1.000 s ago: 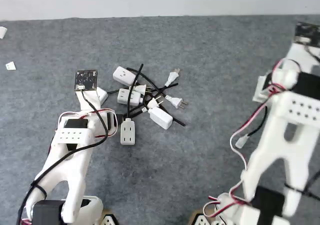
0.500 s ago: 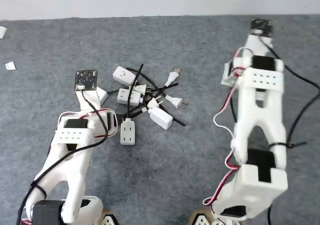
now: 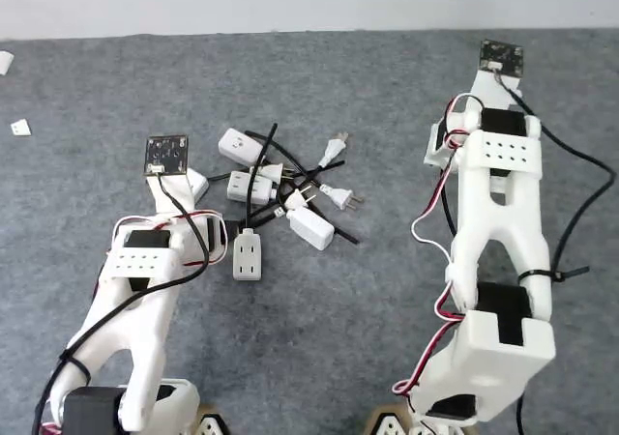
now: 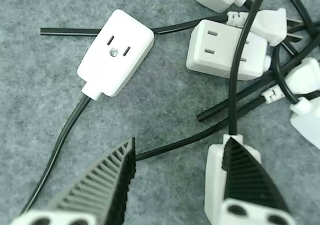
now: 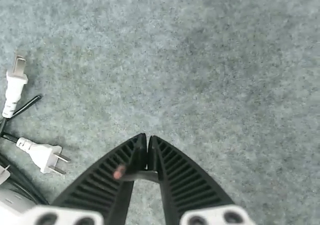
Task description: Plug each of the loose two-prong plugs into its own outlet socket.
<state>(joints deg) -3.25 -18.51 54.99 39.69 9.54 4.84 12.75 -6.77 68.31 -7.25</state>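
Note:
A tangle of black cords with several white outlet blocks and two-prong plugs lies on the grey mat. My left gripper [image 4: 180, 145] is open, low over the tangle's near-left side. One finger [image 4: 240, 170] overlaps an outlet block [image 4: 216, 185]. Just beyond lie an outlet block with a centre screw [image 4: 115, 52] and a double-socket outlet block [image 4: 227, 50]. Loose plugs [image 3: 334, 150] [image 3: 340, 198] lie at the tangle's right side. My right gripper [image 5: 147, 136] is shut on nothing, over bare mat to the right of those plugs [image 5: 14, 85] [image 5: 42, 156].
The grey mat [image 3: 387, 97] runs back to a pale wall. Two small white scraps [image 3: 5, 63] [image 3: 20, 127] lie at the far left. The right arm [image 3: 495, 213] stands tall over the right half of the mat.
The right arm has swung in from the right edge toward the middle, then nearly settled. The left arm and the tangle have not moved.

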